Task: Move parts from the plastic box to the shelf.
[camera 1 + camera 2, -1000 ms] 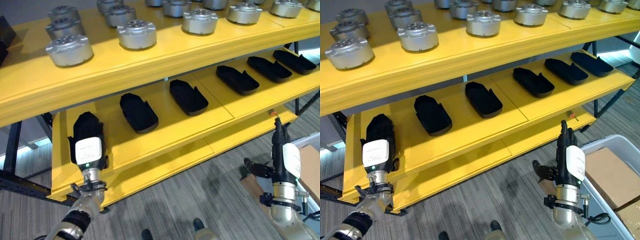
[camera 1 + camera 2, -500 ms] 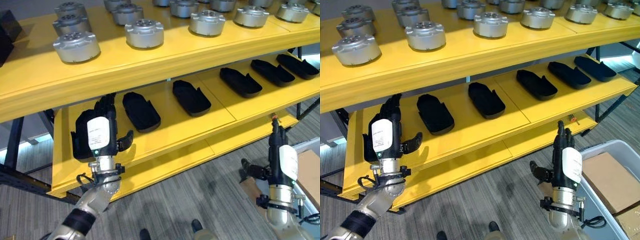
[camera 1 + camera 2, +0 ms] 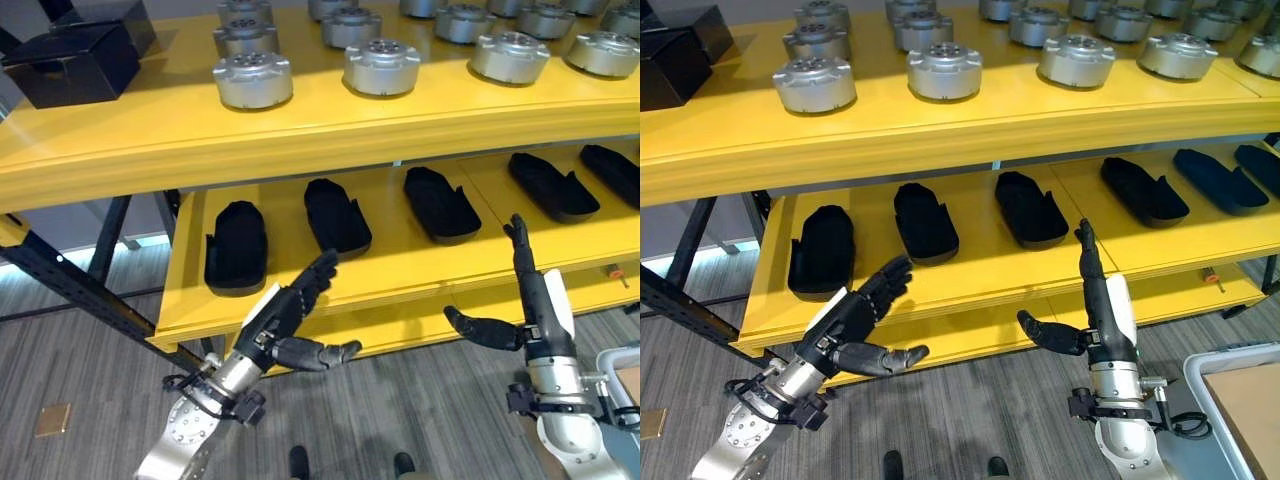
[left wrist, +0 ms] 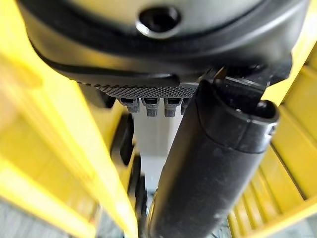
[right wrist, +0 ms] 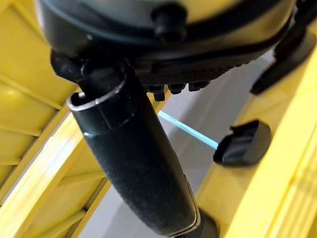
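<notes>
On the yellow shelf [image 3: 420, 275] lie black parts [image 3: 236, 243] in a row. Both the left hand [image 3: 290, 320] and right hand [image 3: 525, 300] hang in front, fingers spread wide, holding nothing. A careless swing might knock one part off

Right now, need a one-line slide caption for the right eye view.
Both robot hands, left and right, open and empty before the yellow shelf; black parts below, silver parts above.
</notes>
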Motion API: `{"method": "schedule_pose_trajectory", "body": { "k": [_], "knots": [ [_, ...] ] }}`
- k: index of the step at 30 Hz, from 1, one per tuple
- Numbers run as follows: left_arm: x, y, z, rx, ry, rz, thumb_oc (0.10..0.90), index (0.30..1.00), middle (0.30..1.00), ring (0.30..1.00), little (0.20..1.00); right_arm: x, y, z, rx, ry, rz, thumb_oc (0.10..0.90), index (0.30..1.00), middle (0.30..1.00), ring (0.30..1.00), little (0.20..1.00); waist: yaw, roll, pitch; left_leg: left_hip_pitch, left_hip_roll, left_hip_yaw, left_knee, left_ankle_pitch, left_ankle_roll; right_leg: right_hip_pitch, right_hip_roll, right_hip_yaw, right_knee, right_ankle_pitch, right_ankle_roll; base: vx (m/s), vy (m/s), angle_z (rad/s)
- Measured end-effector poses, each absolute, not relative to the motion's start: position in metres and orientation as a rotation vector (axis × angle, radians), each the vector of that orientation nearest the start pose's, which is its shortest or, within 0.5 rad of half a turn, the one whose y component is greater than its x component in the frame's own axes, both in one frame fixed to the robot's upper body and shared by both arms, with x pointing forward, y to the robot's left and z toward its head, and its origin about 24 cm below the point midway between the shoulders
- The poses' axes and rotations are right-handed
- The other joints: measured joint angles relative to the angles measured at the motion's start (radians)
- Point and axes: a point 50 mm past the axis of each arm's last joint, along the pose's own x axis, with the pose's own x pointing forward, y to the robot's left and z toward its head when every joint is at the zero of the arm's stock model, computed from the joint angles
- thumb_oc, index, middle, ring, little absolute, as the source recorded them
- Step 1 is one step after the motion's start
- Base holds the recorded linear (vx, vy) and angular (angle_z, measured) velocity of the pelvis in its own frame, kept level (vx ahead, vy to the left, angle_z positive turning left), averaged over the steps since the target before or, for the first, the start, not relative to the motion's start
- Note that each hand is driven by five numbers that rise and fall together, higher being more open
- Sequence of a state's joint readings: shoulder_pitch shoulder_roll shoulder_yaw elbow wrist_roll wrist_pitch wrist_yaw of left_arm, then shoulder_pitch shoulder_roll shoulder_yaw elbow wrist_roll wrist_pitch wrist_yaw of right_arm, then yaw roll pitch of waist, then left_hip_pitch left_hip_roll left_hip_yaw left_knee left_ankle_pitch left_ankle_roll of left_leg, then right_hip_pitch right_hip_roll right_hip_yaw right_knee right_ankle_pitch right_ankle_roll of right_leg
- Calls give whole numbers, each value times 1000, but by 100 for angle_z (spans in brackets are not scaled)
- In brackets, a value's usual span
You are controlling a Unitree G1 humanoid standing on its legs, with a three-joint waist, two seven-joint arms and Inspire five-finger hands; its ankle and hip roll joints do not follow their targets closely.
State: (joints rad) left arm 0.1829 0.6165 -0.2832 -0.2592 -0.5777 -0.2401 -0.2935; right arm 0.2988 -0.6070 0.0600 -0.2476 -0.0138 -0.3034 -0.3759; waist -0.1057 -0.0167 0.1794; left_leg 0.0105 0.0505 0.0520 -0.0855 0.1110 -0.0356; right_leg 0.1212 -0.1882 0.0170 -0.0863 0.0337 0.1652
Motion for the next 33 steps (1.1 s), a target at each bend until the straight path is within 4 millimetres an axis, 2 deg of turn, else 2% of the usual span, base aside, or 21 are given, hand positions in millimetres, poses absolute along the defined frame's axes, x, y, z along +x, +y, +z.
{"method": "schedule_pose_trajectory", "body": {
  "k": [3, 6, 8, 11, 12, 14, 16, 18, 21, 26, 29, 33],
  "knots": [
    [200, 164, 79, -175, -140, -670, 900, 1000, 1000, 1000, 1000, 188, -230, 92, -486, -312, -136, 900, 1000, 1000, 1000, 1000, -9, 1, -1, -10, -18, 5, 0, 1, 8, -15, -18, 0, 11, -1, 5, -28, 203, -1],
    [200, 159, 80, -186, -152, -724, 900, 1000, 1000, 1000, 1000, 188, -229, 92, -468, -313, -130, 900, 1000, 1000, 1000, 1000, -23, -1, 0, -10, -34, 20, 0, -6, 17, -32, -34, 2, 39, -7, 13, -75, 143, -11],
    [195, 153, 76, -196, -123, -821, 900, 1000, 1000, 1000, 1000, 189, -226, 92, -439, -309, -116, 900, 1000, 1000, 1000, 1000, -28, -2, 0, -7, -37, 46, 0, -5, 30, -67, -36, -12, 84, -7, 13, -138, 110, -29],
    [190, 152, 69, -225, -66, -890, 900, 1000, 1000, 1000, 1000, 191, -225, 93, -441, -315, -101, 900, 1000, 1000, 1000, 1000, -28, -1, 1, -9, -23, 78, 0, -4, 38, -119, -24, -69, 154, -7, 12, -104, 44, -34],
    [189, 153, 68, -232, -35, -917, 900, 1000, 1000, 1000, 1000, 191, -225, 93, -442, -315, -99, 900, 1000, 1000, 1000, 1000, -28, -5, -1, -6, -11, 83, 0, -8, 35, -149, -6, -94, 209, -48, 7, -125, 20, -32],
    [188, 156, 67, -279, -14, -931, 900, 1000, 1000, 1000, 1000, 192, -226, 94, -446, -320, -93, 900, 1000, 1000, 1000, 1000, -26, -3, 0, -8, 4, 91, 0, -2, 41, -189, 15, -94, 277, -85, -4, -164, -32, -12],
    [189, 158, 65, -304, -6, -932, 900, 1000, 1000, 1000, 1000, 195, -226, 94, -444, -330, -82, 900, 1000, 1000, 1000, 1000, -23, 1, 0, -9, 19, 109, 1, 10, 37, -203, 31, -96, 290, -85, -23, -108, -67, -15],
    [189, 158, 61, -335, 0, -935, 900, 1000, 1000, 1000, 1000, 204, -223, 94, -437, -346, -69, 900, 1000, 1000, 1000, 1000, 2, 13, -1, -8, 47, 126, 1, 5, 19, -206, 54, -109, 249, -69, -48, -128, -120, -33],
    [188, 155, 56, -373, 4, -918, 900, 1000, 1000, 1000, 1000, 209, -216, 97, -410, -374, -42, 900, 1000, 1000, 1000, 1000, 10, 44, -1, -5, 71, 127, 1, 3, 6, -181, 83, -109, 195, -38, -68, -63, -77, -20],
    [177, 155, 47, -406, 50, -926, 900, 1000, 1000, 1000, 1000, 204, -215, 92, -413, -356, -12, 900, 1000, 1000, 1000, 1000, 2, 99, -23, 14, 66, 128, 4, -3, -6, -111, 87, -99, 79, 12, -61, -43, -4, -7],
    [174, 152, 44, -431, 73, -946, 900, 1000, 1000, 1000, 1000, 199, -216, 87, -420, -329, -11, 900, 1000, 1000, 1000, 1000, -4, 111, -29, 16, 48, 135, 4, 9, -9, -66, 69, -111, 6, 51, -46, -67, 58, 6],
    [173, 144, 45, -443, 72, -989, 900, 1000, 1000, 1000, 1000, 197, -212, 83, -410, -322, -9, 900, 1000, 1000, 1000, 1000, -13, 109, -28, 16, 34, 134, 5, 2, 2, -57, 52, -118, -1, 49, -40, -32, 127, 10]
  ]
}}
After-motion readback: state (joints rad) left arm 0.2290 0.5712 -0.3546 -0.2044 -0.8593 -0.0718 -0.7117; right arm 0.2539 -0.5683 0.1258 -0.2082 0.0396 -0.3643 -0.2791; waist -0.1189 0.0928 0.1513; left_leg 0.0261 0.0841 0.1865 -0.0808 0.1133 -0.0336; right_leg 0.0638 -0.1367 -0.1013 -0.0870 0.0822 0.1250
